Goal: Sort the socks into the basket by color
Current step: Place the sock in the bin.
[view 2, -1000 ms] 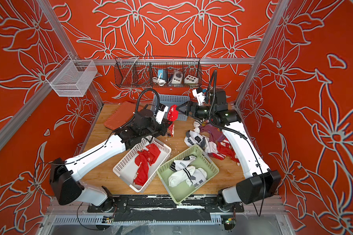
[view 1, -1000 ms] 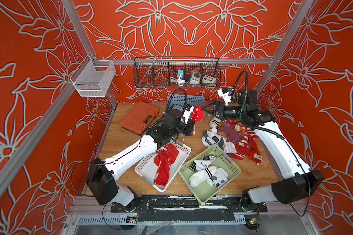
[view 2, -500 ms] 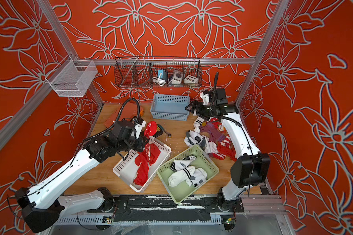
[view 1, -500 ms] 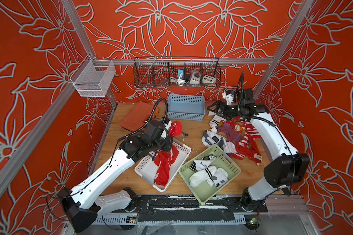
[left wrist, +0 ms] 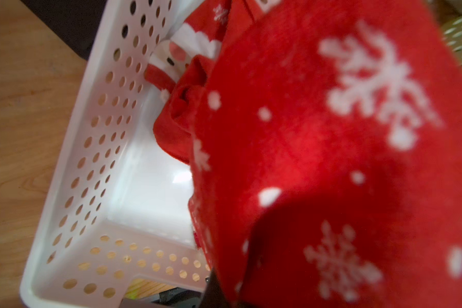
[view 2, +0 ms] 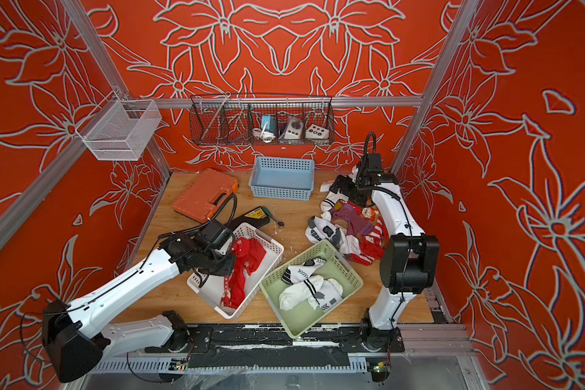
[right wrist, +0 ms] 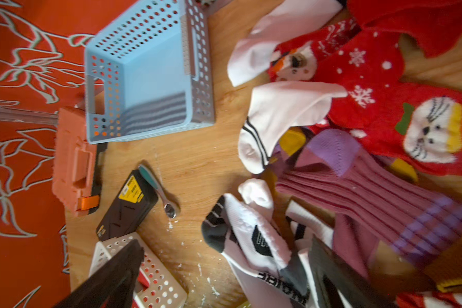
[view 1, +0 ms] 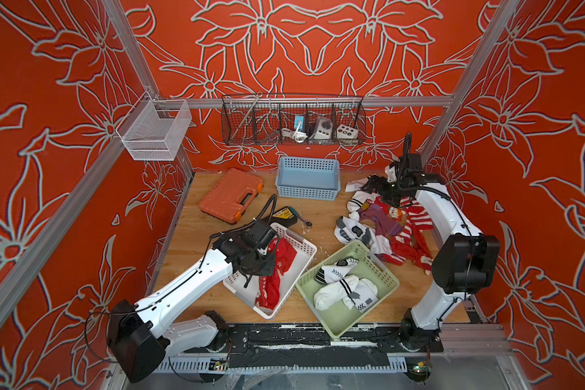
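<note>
Evidently the left gripper [view 2: 228, 261] is pinching its jaws together on a red snowflake sock [left wrist: 331, 133]. The sock is hanging from the grip and draping so close across the wrist camera that the fingertips themselves are hidden. Directly beneath the gripper the white basket [left wrist: 72, 186] is lying open and is already holding other red socks [view 1: 271, 287]. The arm is hovering there, I judge, because this is the red bin and letting go would drop the sock among its own colour. Just beside that basket, on the side away from the left arm, the green basket [view 1: 382, 270] is holding white socks [view 1: 338, 287] with black marks. Across the table the right gripper [right wrist: 226, 242] is standing with its jaws wide apart, gripping nothing, and is hanging over the unsorted pile, apparently to pick next. Under its fingers a white sock with a black toe [right wrist: 251, 234] is lying. Next to that is a purple ribbed sock [right wrist: 371, 192], and beyond it red snowman socks [right wrist: 384, 106] are tangling with white ones. Farther out from this gripper the blue basket [view 1: 306, 175] is sitting empty, presumably kept for purple. An orange tool case [view 1: 232, 194] and a ratchet wrench [right wrist: 158, 189] are lying near it, outside the sorting.
</note>
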Robot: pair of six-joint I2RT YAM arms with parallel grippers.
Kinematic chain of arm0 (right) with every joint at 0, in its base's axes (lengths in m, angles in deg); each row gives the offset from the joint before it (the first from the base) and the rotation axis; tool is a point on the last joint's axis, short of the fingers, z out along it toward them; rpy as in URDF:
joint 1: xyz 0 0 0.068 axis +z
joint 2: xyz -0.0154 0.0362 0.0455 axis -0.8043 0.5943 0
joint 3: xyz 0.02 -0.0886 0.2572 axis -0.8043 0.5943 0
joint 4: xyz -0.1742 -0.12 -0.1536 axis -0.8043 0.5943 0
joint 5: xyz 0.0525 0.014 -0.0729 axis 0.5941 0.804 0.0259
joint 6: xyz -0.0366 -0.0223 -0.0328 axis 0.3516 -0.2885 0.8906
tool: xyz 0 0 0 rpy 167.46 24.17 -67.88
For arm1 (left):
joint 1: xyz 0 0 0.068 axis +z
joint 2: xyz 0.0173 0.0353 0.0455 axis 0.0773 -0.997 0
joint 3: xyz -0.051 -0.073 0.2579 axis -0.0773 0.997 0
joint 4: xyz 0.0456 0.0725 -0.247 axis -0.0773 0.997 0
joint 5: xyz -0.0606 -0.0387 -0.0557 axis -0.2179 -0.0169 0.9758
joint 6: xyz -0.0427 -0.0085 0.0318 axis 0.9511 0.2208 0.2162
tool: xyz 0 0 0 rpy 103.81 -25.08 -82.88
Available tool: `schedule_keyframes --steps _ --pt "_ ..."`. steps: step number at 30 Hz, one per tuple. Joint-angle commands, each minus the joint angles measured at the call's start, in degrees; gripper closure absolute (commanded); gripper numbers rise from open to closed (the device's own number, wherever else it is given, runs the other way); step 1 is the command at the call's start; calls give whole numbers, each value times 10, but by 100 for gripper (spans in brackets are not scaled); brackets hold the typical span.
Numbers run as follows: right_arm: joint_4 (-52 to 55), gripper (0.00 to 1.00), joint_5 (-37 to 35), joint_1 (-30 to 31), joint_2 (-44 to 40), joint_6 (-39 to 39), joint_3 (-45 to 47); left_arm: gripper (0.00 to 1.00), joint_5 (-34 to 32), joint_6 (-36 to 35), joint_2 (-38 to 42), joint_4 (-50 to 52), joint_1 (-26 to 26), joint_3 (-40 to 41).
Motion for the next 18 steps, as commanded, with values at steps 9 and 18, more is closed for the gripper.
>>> schedule_keyframes --steps 9,18 --pt "61 13 -175 -28 58 22 13 45 21 11 -69 -52 11 -3" --pt "87 9 -288 -40 -22 -32 142 27 7 9 -30 -90 20 -43"
